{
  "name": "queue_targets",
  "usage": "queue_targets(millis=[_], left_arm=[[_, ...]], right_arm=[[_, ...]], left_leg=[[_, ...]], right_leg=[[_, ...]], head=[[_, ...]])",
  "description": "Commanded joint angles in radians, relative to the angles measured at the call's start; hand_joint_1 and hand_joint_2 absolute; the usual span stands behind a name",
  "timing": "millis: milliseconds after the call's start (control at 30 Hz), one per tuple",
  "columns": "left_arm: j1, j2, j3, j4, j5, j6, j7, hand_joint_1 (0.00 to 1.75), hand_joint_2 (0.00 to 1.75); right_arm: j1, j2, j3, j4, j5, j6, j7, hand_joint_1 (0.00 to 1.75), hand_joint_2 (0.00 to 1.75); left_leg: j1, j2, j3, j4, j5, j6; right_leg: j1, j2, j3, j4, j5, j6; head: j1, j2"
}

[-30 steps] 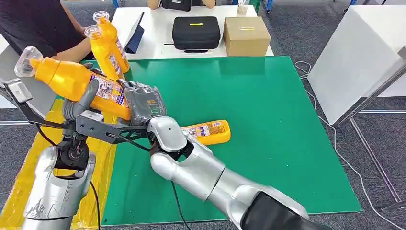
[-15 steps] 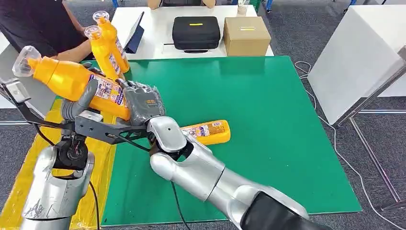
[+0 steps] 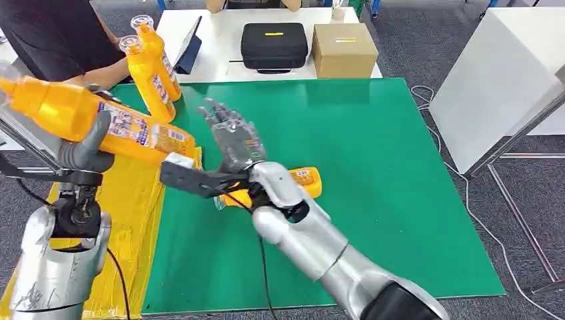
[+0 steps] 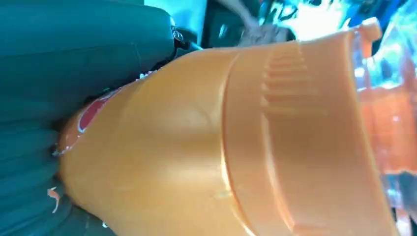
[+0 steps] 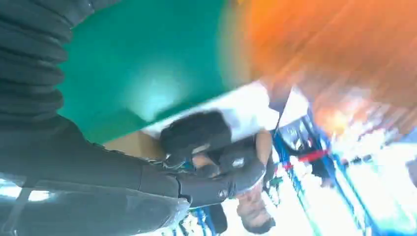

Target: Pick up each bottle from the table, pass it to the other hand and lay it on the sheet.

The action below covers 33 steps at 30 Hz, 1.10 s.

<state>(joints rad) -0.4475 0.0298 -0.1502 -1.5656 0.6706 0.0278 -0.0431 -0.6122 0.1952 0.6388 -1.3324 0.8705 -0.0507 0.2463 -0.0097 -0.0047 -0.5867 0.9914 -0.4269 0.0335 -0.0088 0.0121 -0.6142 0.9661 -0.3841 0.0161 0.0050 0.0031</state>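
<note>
My left hand [image 3: 83,150] grips an orange bottle [image 3: 100,120] with a printed label, held tilted above the yellow sheet [image 3: 130,200] at the table's left edge; that bottle [image 4: 221,142] looms large in the left wrist view. My right hand [image 3: 233,137] hovers over the green mat [image 3: 373,167] with fingers spread and nothing in it, a little right of the held bottle. A second orange bottle [image 3: 296,183] lies on its side on the mat, partly hidden behind my right forearm. Two more orange bottles [image 3: 150,67] stand upright at the mat's back left corner.
A person [image 3: 56,33] in a dark top stands at the far left. Behind the mat a white table carries a black case [image 3: 273,43], a cardboard box [image 3: 343,50] and a tablet [image 3: 188,43]. A white panel [image 3: 500,73] leans at the right.
My right hand has let go of the orange bottle, opened and drawn back to the right. My left hand has carried the bottle leftward over the yellow sheet.
</note>
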Motion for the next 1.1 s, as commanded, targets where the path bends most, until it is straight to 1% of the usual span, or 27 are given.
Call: queue_targets(millis=[33, 100, 133, 200, 233, 267, 300, 333, 367, 400, 433, 500, 533, 600, 633, 667, 700, 733, 767, 800, 833, 867, 900, 933, 967, 1067, 1100], left_arm=[[0.109, 0.060, 0.203, -0.019, 0.001, -0.066, -0.029, 1.75, 1.75], [0.124, 0.077, 0.213, 0.004, 0.002, -0.087, -0.035, 1.75, 1.75], [0.130, 0.090, 0.213, 0.022, -0.012, -0.096, -0.051, 1.75, 1.75], [0.150, 0.098, 0.215, 0.032, -0.024, -0.103, -0.075, 1.75, 1.75], [0.153, 0.097, 0.215, 0.032, -0.024, -0.105, -0.077, 1.75, 1.75], [0.155, 0.096, 0.215, 0.031, -0.024, -0.106, -0.078, 1.75, 1.75], [0.154, 0.095, 0.213, 0.030, -0.024, -0.106, -0.078, 1.75, 1.75], [0.152, 0.094, 0.212, 0.027, -0.023, -0.106, -0.077, 1.75, 1.75], [0.151, 0.094, 0.211, 0.025, -0.023, -0.106, -0.077, 1.75, 1.75], [0.151, 0.094, 0.211, 0.025, -0.023, -0.106, -0.077, 1.75, 1.75], [0.148, 0.101, 0.206, 0.022, -0.078, -0.074, -0.105, 1.75, 1.75], [0.140, 0.112, 0.189, 0.012, -0.367, 0.084, -0.220, 1.75, 1.75], [0.122, 0.098, 0.172, 0.010, -0.612, 0.206, -0.254, 1.75, 1.75], [0.111, 0.091, 0.158, 0.033, -0.830, 0.253, -0.213, 1.75, 1.75], [0.115, 0.086, 0.158, 0.048, -0.882, 0.267, -0.212, 1.75, 1.75], [0.120, 0.102, 0.140, 0.071, -1.054, 0.345, -0.219, 1.75, 1.75], [0.124, 0.108, 0.127, 0.101, -1.190, 0.409, -0.226, 1.75, 1.75], [0.119, 0.121, 0.106, 0.131, -1.349, 0.471, -0.213, 1.75, 1.75], [0.108, 0.126, 0.092, 0.165, -1.491, 0.515, -0.186, 1.75, 1.75], [0.092, 0.129, 0.071, 0.201, -1.605, 0.534, -0.165, 1.75, 1.75], [0.068, 0.132, 0.040, 0.259, -1.752, 0.567, -0.132, 1.75, 1.75], [0.050, 0.130, 0.016, 0.305, -1.789, 0.567, -0.123, 1.75, 1.75], [0.030, 0.130, -0.011, 0.354, -1.821, 0.569, -0.115, 1.75, 1.75], [0.015, 0.128, -0.030, 0.390, -1.832, 0.565, -0.111, 1.75, 1.75], [-0.016, 0.124, -0.071, 0.473, -1.882, 0.594, -0.096, 1.75, 1.75], [-0.025, 0.119, -0.087, 0.501, -1.910, 0.602, -0.088, 1.75, 1.75], [-0.025, 0.119, -0.087, 0.501, -1.910, 0.602, -0.088, 1.75, 1.75]], right_arm=[[0.186, -0.280, -0.298, -0.445, -0.079, 0.045, -0.132, 0.00, 0.00], [0.205, -0.322, -0.330, -0.454, -0.123, 0.031, -0.154, 0.00, 0.00], [0.224, -0.351, -0.351, -0.457, -0.150, 0.028, -0.162, 0.00, 0.00], [0.268, -0.383, -0.377, -0.467, -0.194, 0.019, -0.192, 0.00, 0.00], [0.274, -0.386, -0.379, -0.468, -0.196, 0.017, -0.196, 0.00, 0.00], [0.279, -0.386, -0.379, -0.469, -0.197, 0.016, -0.198, 0.00, 0.00], [0.279, -0.383, -0.376, -0.469, -0.197, 0.016, -0.198, 0.00, 0.00], [0.275, -0.378, -0.372, -0.470, -0.198, 0.018, -0.197, 0.00, 0.00], [0.272, -0.376, -0.369, -0.470, -0.196, 0.017, -0.197, 0.00, 0.00], [0.272, -0.376, -0.369, -0.470, -0.196, 0.017, -0.197, 0.00, 0.00], [0.269, -0.383, -0.362, -0.469, -0.181, 0.009, -0.182, 0.00, 0.00], [0.312, -0.413, -0.376, -0.492, -0.174, -0.008, -0.168, 0.00, 0.00], [0.362, -0.422, -0.400, -0.523, -0.174, -0.018, -0.168, 0.00, 0.00], [0.442, -0.430, -0.434, -0.575, -0.174, -0.028, -0.184, 0.00, 0.00], [0.474, -0.434, -0.446, -0.592, -0.175, -0.031, -0.188, 0.00, 0.00], [0.506, -0.433, -0.456, -0.608, -0.177, -0.028, -0.196, 0.00, 0.00], [0.536, -0.433, -0.462, -0.624, -0.186, -0.020, -0.208, 0.00, 0.00], [0.548, -0.430, -0.463, -0.627, -0.185, -0.019, -0.211, 0.00, 0.00], [0.546, -0.428, -0.459, -0.624, -0.185, -0.012, -0.211, 0.00, 0.00], [0.539, -0.422, -0.456, -0.619, -0.193, -0.004, -0.211, 0.00, 0.00], [0.528, -0.422, -0.450, -0.608, -0.195, 0.007, -0.208, 0.00, 0.00], [0.526, -0.422, -0.447, -0.604, -0.197, 0.011, -0.205, 0.00, 0.00], [0.529, -0.427, -0.446, -0.602, -0.197, 0.013, -0.206, 0.00, 0.00], [0.534, -0.430, -0.446, -0.602, -0.198, 0.013, -0.206, 0.00, 0.00], [0.550, -0.434, -0.448, -0.606, -0.198, 0.012, -0.208, 0.00, 0.00], [0.556, -0.437, -0.447, -0.607, -0.199, 0.013, -0.210, 0.00, 0.00], [0.556, -0.437, -0.447, -0.607, -0.199, 0.013, -0.210, 0.00, 0.00]], left_leg=[[0.001, -0.004, 0.006, -0.001, -0.002, -0.002], [0.001, -0.003, 0.005, -0.001, -0.002, -0.002], [0.001, -0.003, 0.008, -0.002, -0.004, -0.002], [0.000, -0.002, 0.003, -0.001, -0.002, -0.001], [0.001, -0.004, 0.007, -0.002, -0.003, -0.002], [0.000, -0.002, 0.004, -0.001, -0.002, -0.001], [0.001, -0.002, 0.006, -0.001, -0.003, -0.002], [0.000, -0.002, 0.003, -0.001, -0.003, -0.001], [0.000, -0.002, 0.005, 0.000, -0.004, -0.002], [0.000, 0.000, 0.003, 0.000, -0.003, -0.002], [0.000, 0.000, 0.002, 0.000, -0.003, -0.001], [0.001, -0.001, 0.005, 0.000, -0.004, -0.002], [0.001, -0.002, 0.003, 0.000, -0.003, -0.002], [0.001, -0.005, 0.003, -0.001, -0.002, -0.001], [0.002, -0.007, 0.004, 0.000, -0.003, -0.002], [0.001, -0.006, 0.004, -0.001, -0.002, -0.001], [0.002, -0.008, 0.007, -0.001, -0.004, -0.002], [0.000, -0.007, 0.005, -0.002, -0.002, -0.001], [0.000, -0.007, 0.006, -0.002, -0.003, -0.002], [0.000, -0.004, 0.004, -0.002, -0.002, -0.001], [0.001, -0.003, 0.005, -0.001, -0.004, -0.002], [0.000, -0.002, 0.003, -0.001, -0.003, -0.001], [0.000, -0.003, 0.005, -0.001, -0.003, -0.002], [0.000, -0.004, 0.003, -0.001, -0.002, -0.001], [0.000, -0.007, 0.005, -0.001, -0.002, -0.002], [0.000, -0.007, 0.005, -0.001, -0.002, -0.002], [0.000, -0.004, 0.004, -0.001, -0.002, -0.001]], right_leg=[[0.001, -0.005, 0.008, -0.003, -0.003, 0.000], [0.001, -0.004, 0.007, -0.003, -0.003, 0.000], [0.001, -0.004, 0.010, -0.003, -0.004, 0.000], [0.001, -0.003, 0.005, -0.003, -0.002, 0.000], [0.001, -0.006, 0.009, -0.003, -0.003, 0.000], [0.001, -0.003, 0.005, -0.003, -0.002, 0.000], [0.001, -0.004, 0.007, -0.003, -0.003, 0.000], [0.000, -0.003, 0.004, -0.002, -0.002, 0.000], [0.001, -0.003, 0.006, -0.001, -0.003, -0.001], [0.001, -0.001, 0.004, -0.001, -0.002, 0.000], [0.000, -0.001, 0.003, -0.001, -0.002, 0.000], [0.001, -0.002, 0.006, -0.001, -0.003, -0.001], [0.001, -0.003, 0.004, -0.001, -0.002, -0.001], [0.002, -0.006, 0.005, -0.002, -0.003, 0.000], [0.003, -0.008, 0.007, -0.002, -0.004, 0.000], [0.003, -0.007, 0.006, -0.002, -0.003, 0.000], [0.003, -0.010, 0.009, -0.003, -0.005, 0.000], [0.002, -0.008, 0.006, -0.002, -0.003, 0.000], [0.002, -0.009, 0.008, -0.003, -0.004, 0.000], [0.002, -0.006, 0.005, -0.002, -0.003, 0.000], [0.002, -0.005, 0.007, -0.002, -0.004, 0.000], [0.001, -0.004, 0.004, -0.002, -0.002, 0.000], [0.001, -0.005, 0.007, -0.002, -0.003, 0.000], [0.000, -0.005, 0.004, -0.002, -0.002, 0.000], [0.000, -0.008, 0.006, -0.002, -0.003, 0.000], [0.001, -0.008, 0.007, -0.003, -0.003, 0.000], [0.000, -0.005, 0.005, -0.003, -0.002, 0.000]], head=[[0.000, 0.000], [0.000, 0.000], [0.000, 0.000], [0.000, 0.000], [0.000, 0.000], [0.000, 0.000], [0.000, 0.000], [0.000, 0.000], [0.000, 0.000], [0.000, 0.000], [0.000, 0.000], [0.000, 0.000], [0.000, 0.000], [0.000, 0.000], [0.000, 0.000], [0.000, 0.000], [0.000, 0.000], [0.000, 0.000], [0.000, 0.000], [0.000, 0.000], [0.000, 0.000], [0.000, 0.000], [0.000, 0.000], [0.000, 0.000], [0.000, 0.000], [0.000, 0.000], [0.000, 0.000]])
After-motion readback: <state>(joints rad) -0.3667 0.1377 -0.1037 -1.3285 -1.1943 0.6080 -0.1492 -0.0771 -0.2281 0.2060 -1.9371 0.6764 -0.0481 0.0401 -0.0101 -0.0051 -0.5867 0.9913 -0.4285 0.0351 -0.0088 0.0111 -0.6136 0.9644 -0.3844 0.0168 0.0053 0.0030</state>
